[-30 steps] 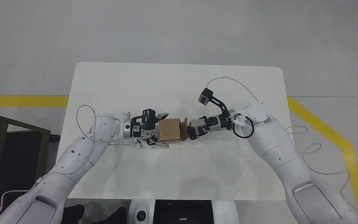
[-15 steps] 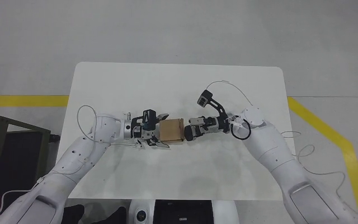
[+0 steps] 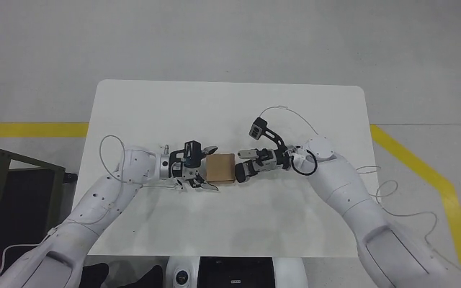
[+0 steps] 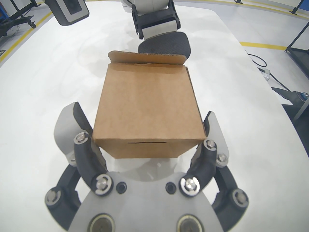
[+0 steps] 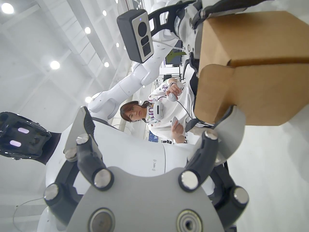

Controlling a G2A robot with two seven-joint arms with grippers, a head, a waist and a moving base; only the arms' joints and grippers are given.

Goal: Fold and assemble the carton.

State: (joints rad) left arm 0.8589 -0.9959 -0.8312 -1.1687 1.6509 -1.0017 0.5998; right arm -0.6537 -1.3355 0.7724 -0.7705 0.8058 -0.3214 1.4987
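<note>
A small brown carton (image 3: 220,168) lies at the middle of the white table. My left gripper (image 3: 209,168) is open around its near end, with one finger on each side wall (image 4: 79,119). The carton's top (image 4: 147,102) is flat, and a tuck flap (image 4: 144,57) stands up along its far edge. My right gripper (image 3: 241,163) is at that far end, open. One of its dark pads (image 4: 166,45) sits just behind the flap. In the right wrist view one finger (image 5: 230,121) touches the carton's end flap (image 5: 217,90), and the other finger (image 5: 82,121) is wide apart from it.
The white table (image 3: 144,108) has bare room all around the carton. A thin cable loops beside the left arm (image 3: 108,151), and another arcs over the right arm (image 3: 302,106). Grey floor with a yellow line (image 3: 43,129) lies beyond the table edges.
My right gripper has moved left against the carton's end, and the end flap that stood open is now nearly closed. The left gripper and carton have stayed put.
</note>
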